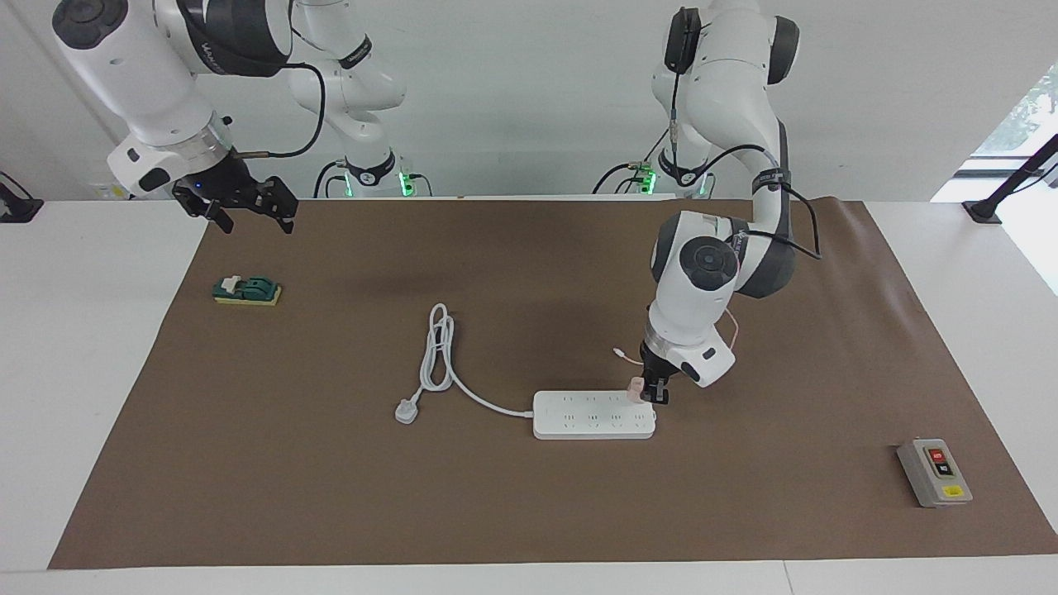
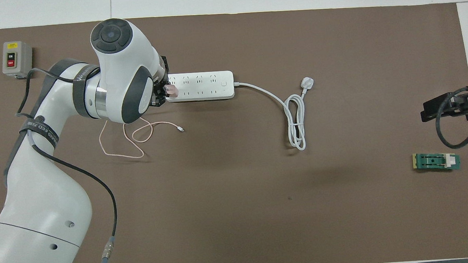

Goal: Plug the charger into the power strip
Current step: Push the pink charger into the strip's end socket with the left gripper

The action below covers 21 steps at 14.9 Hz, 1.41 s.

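The white power strip (image 1: 593,415) (image 2: 199,86) lies flat in the middle of the brown mat. My left gripper (image 1: 650,392) (image 2: 163,92) is shut on the pale pink charger (image 1: 636,388) (image 2: 171,90) and holds it right at the strip's end toward the left arm's side, on its upper face. I cannot tell whether the prongs are in a socket. The charger's thin pink cable (image 2: 129,140) (image 1: 626,355) trails in loops on the mat, nearer to the robots than the strip. My right gripper (image 1: 248,205) (image 2: 445,106) waits open, raised over the mat's edge at the right arm's end.
The strip's thick white cord (image 1: 438,347) (image 2: 294,121) coils toward a white three-pin plug (image 1: 406,411) (image 2: 308,82). A grey switch box (image 1: 934,473) (image 2: 16,59) sits at the left arm's end, farther from the robots. A green and yellow block (image 1: 246,291) (image 2: 436,162) lies below the right gripper.
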{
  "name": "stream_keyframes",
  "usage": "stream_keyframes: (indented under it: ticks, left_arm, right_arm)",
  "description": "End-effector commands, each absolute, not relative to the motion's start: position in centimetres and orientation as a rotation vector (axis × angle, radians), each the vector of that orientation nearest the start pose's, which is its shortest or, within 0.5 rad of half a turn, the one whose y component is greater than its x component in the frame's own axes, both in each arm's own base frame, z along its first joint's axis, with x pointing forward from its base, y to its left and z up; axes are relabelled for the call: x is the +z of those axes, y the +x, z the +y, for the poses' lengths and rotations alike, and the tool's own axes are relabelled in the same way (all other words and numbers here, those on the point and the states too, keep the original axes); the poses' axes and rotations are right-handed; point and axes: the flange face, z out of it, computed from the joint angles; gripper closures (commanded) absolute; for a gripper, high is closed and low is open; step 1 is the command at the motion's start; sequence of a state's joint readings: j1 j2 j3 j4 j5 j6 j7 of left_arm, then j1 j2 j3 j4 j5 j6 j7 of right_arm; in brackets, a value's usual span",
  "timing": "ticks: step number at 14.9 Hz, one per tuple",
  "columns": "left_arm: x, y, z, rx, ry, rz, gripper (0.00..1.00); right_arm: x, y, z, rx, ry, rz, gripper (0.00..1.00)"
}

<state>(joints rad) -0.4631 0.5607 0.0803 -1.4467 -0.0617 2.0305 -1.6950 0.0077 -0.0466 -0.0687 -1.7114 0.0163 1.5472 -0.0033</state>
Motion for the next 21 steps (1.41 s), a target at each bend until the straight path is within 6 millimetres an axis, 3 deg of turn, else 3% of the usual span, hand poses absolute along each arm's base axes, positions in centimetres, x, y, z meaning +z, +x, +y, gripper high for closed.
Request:
stream_keyframes:
  ticks: [1, 9, 17, 18, 20, 21]
  left_arm:
    - [35.9, 64.5, -27.9, -0.013, -2.469, -1.948, 1.0]
    - [33.9, 63.8, -27.6, -0.026, -2.479, -1.954, 1.0]
    - [32.0, 62.7, -29.1, -0.025, -2.488, -1.893, 1.0]
    - [31.6, 62.7, -29.2, -0.022, -2.484, -1.889, 1.0]
    - [28.7, 62.2, -30.6, -0.008, -2.466, -1.855, 1.0]
    - [28.8, 62.2, -30.6, -0.008, -2.466, -1.856, 1.0]
  right_arm:
    - [58.5, 52.6, -3.4, 0.182, -3.124, 0.112, 0.0]
    - [58.5, 52.6, -3.4, 0.182, -3.124, 0.112, 0.0]
    - [58.4, 52.6, -3.4, 0.185, -3.124, 0.112, 0.0]
    - [58.4, 52.6, -3.4, 0.185, -3.124, 0.112, 0.0]
    - [58.4, 52.6, -3.4, 0.185, -3.124, 0.112, 0.0]
    - [58.5, 52.6, -3.4, 0.182, -3.124, 0.112, 0.0]
